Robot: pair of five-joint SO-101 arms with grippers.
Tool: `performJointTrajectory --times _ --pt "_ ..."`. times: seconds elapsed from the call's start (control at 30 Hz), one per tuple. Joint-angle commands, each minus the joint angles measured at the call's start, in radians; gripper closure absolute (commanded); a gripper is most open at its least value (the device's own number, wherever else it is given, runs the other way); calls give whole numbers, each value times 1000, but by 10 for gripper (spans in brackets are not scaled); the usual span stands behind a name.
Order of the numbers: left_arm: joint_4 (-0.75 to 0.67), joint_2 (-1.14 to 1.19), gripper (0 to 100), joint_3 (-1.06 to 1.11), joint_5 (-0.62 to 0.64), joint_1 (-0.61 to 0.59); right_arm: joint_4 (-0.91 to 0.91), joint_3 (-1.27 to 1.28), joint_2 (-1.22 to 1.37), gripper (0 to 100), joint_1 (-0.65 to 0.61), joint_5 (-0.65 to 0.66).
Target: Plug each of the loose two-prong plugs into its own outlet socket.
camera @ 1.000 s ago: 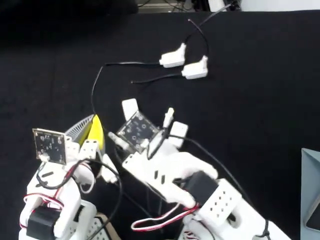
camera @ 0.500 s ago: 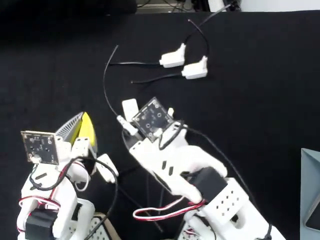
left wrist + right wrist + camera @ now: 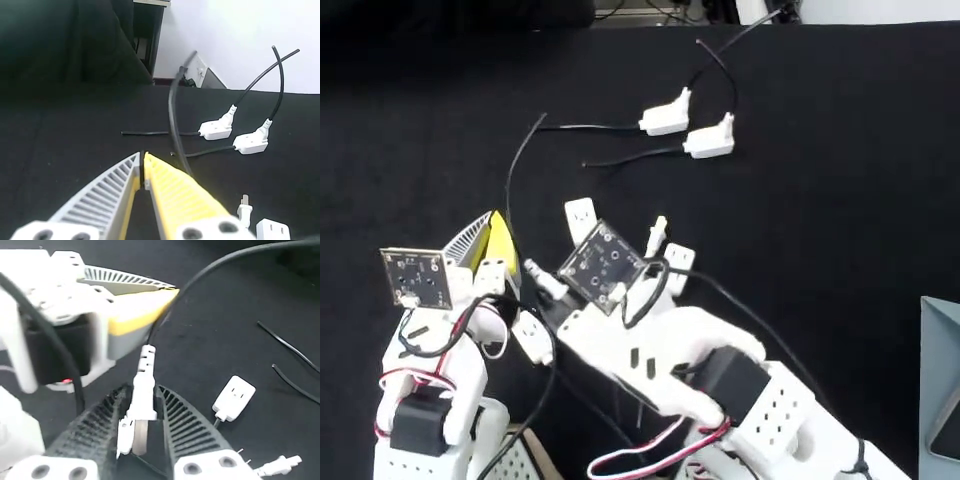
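Note:
My right gripper (image 3: 142, 390) is shut on a white two-prong plug (image 3: 140, 392), just beside the left arm. The plug's black cord (image 3: 210, 267) runs up past my left gripper (image 3: 141, 156), whose grey and yellow fingers are shut beside it. In the high view the left gripper (image 3: 495, 224) sits at the lower left, with the held plug (image 3: 542, 279) just to its right. A white outlet socket (image 3: 580, 215) lies close by, and another socket (image 3: 679, 257) lies beside a second loose plug (image 3: 656, 235).
Two white plug-and-socket pairs (image 3: 667, 114) (image 3: 710, 141) with black cords lie at the far middle of the black table (image 3: 840, 200). A grey-blue object (image 3: 942, 380) sits at the right edge. Thin black cords (image 3: 620, 157) trail across the cloth.
My right arm moved a little toward the far right and back, still holding the plug. The cord's free end whipped up and then dropped a little. My left gripper shifted slightly beside the cord.

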Motion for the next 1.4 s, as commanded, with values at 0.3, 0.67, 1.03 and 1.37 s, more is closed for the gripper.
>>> performJointTrajectory --times 0.3,0.67,1.03,1.37 --pt "193 5 970 -194 0 236 -2 12 -12 987 -66 -3" --pt "221 5 970 -219 -2 254 0 36 -13 987 -63 -3" --pt "222 5 970 -186 -109 309 5 48 -7 987 6 -5" --pt "219 5 971 -183 -133 315 3 82 -13 987 12 -9"
